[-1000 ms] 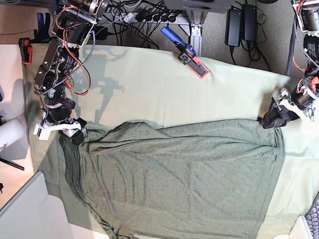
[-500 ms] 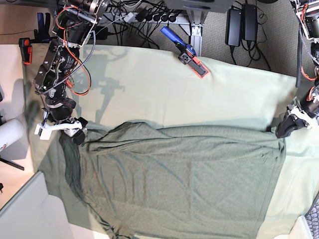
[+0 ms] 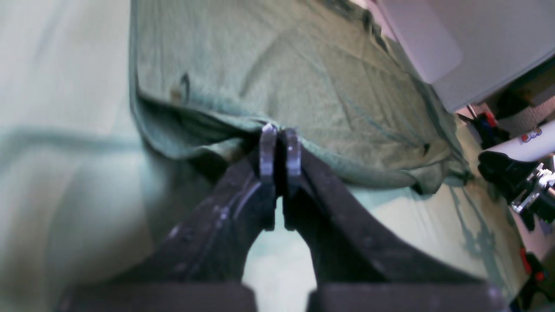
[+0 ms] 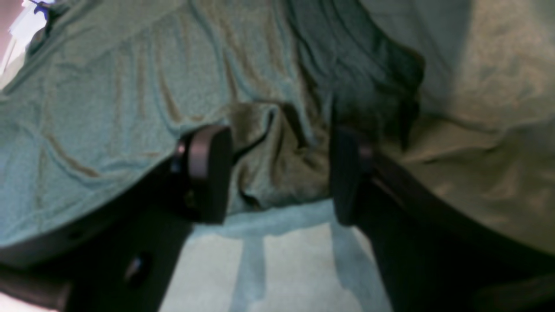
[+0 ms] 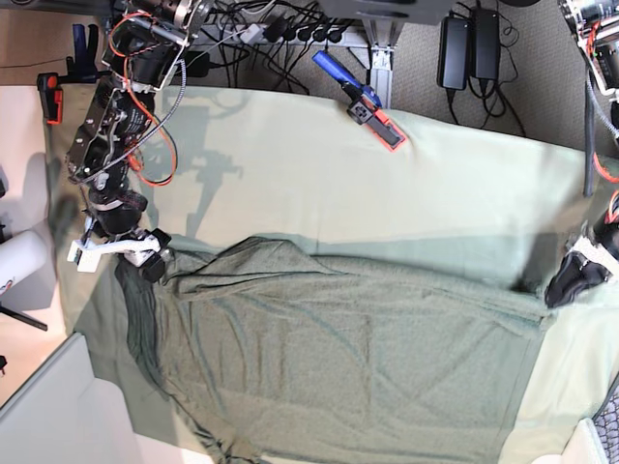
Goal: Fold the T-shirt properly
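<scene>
My left pincer is pinched tight on the hem of the wrinkly dark olive-green knit T-shirt, which stretches ahead across the mint-clothed counter. My right pincer stands wide, shirt edge between its pads.

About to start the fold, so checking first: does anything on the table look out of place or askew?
The T-shirt is rumpled, not flat: its top edge bunches near the right gripper, whose fingers straddle a fold. A blue and orange tool lies on the table cloth above the shirt, clear of it.
</scene>
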Controlling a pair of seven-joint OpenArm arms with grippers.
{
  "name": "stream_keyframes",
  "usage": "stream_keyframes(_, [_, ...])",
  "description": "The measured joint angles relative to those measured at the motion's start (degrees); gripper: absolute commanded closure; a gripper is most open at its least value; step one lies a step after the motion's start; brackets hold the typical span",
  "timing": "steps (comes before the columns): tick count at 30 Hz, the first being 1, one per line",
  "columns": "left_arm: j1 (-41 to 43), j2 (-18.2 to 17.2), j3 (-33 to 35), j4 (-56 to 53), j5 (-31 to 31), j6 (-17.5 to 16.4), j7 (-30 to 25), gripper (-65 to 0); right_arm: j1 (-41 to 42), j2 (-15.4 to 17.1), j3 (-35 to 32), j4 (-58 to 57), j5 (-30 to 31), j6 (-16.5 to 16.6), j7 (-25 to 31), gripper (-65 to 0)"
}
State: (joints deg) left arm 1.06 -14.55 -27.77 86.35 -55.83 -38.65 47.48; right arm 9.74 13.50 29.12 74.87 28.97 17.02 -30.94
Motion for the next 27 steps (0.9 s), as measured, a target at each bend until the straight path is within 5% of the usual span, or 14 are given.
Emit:
stream_keyframes(15, [-10.23,-0.07,7.89,-5.79,12.35,-0.39,-7.3,0.0,0.92,0.0,0.0,0.0,0.68,0.0,-0.02,-35.2])
stream_keyframes(27, [-16.33,-0.07,8.96,-14.43,15.76,-0.42,-8.5,0.0,0.87,0.02,0.39,0.0,-0.76,-0.15,-3.63,-35.2])
